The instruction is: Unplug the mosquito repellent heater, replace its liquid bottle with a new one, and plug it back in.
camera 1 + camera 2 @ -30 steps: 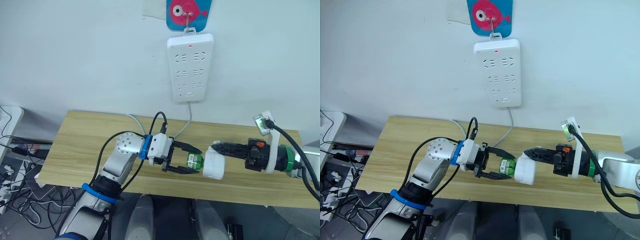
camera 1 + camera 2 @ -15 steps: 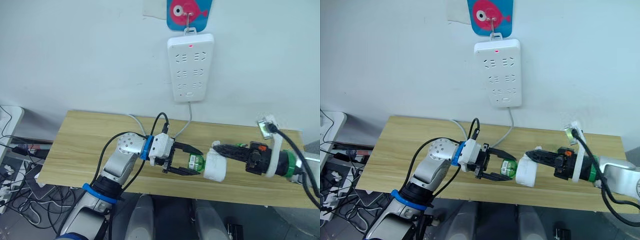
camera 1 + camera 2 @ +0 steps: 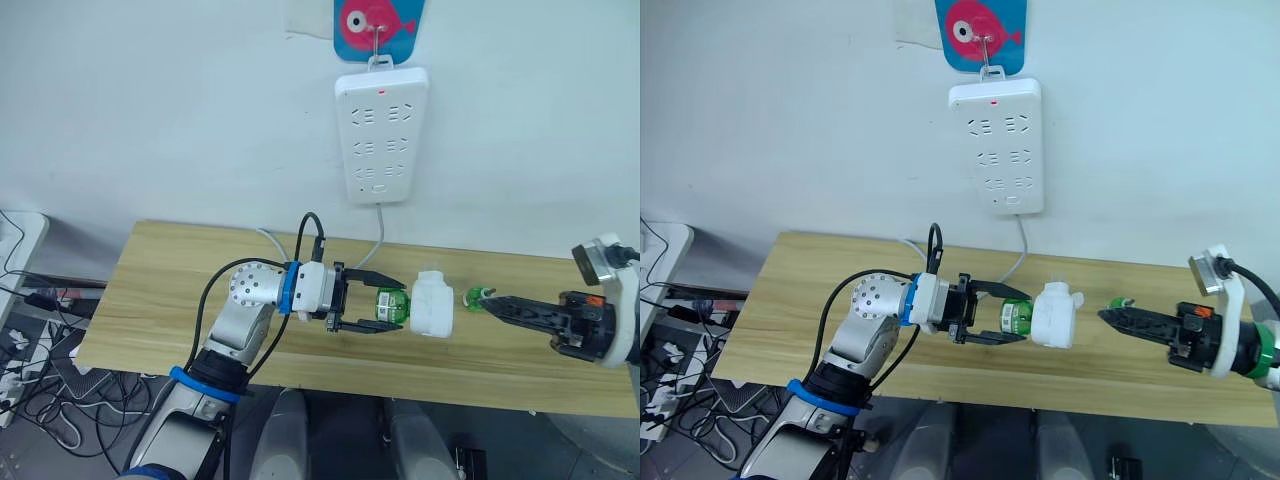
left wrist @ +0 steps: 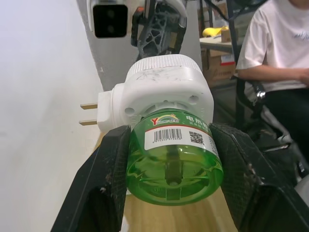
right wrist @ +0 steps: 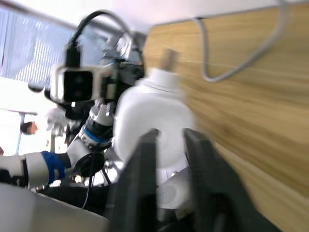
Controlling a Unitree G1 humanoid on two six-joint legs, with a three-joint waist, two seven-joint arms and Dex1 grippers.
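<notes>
Left eye view: the mosquito repellent heater (image 3: 431,303) is seen over the middle of the table (image 3: 150,280), at 6 o'clock from the wall power strip (image 3: 380,135). Its green bottle (image 3: 389,309) is clamped in the left claw (image 3: 372,303); the heater itself is carried only through that bottle. The right claw (image 3: 490,303) is seen at 3 o'clock from the heater, apart from it, fingers narrowed to a point, nothing held. A second green bottle (image 3: 474,295) lies on the table just beside its tip.

Right eye view: the same layout is shown.

Left wrist view: both pads are seated on the bottle's round sides; two prongs (image 4: 89,114) point sideways.

Right wrist view: the white body is seen beyond the fingers (image 5: 144,159), with a slim gap between them.

Handling, as judged: a light, stiff plastic shell, smooth and likely slippery. The heater is best gripped across the flat-sided body, clear of prongs. The bottle is probably thin-walled; squeeze should be kept moderate.
</notes>
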